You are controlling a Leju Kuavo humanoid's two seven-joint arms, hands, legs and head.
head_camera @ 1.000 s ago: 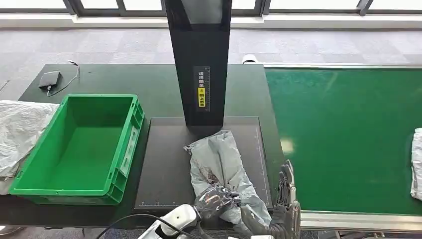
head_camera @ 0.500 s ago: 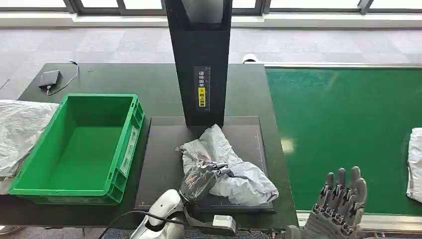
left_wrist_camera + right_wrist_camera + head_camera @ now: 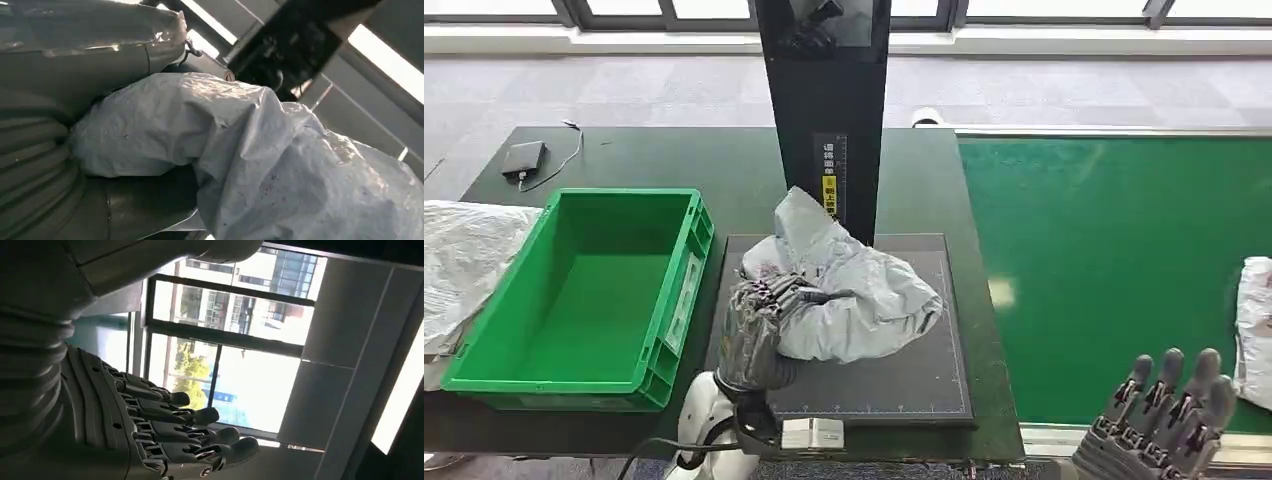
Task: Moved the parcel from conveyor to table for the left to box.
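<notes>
Parcel (image 3: 854, 290) is a grey poly mailer bag, crumpled, up off the black scale pad (image 3: 904, 375) at its near-left end, its far corner standing up against the black scanner column (image 3: 824, 110). My left hand (image 3: 759, 325) grips it at the left edge, fingers wrapped into the bunched film. In the left wrist view the bag (image 3: 280, 165) folds and drapes over the hand, so I judge it soft, light and limp: no stiff carton inside that I can see, contents hidden. The right-hand lobe of the bag sags toward the pad; whether it touches I cannot tell.

Handling judgement: film looks slick and creased, so a pinch on loose skin may slide or stretch. Better hold is a full wrap around a bunched part near the bulk, which is roughly what I have. Expect it to swing and trail when carried, so the low end needs to pass over the rim of the green crate (image 3: 574, 300), which stands just left of the pad on the dark table (image 3: 724, 160).

Right hand (image 3: 1159, 420) holds nothing, fingers extended and slightly apart, at the near edge of the green conveyor belt (image 3: 1114, 260). Right wrist view shows the same fingers (image 3: 190, 432) straight, nothing in them. Another white bag (image 3: 1254, 330) lies on the belt at far right. A white sack (image 3: 464, 260) lies left of the crate
</notes>
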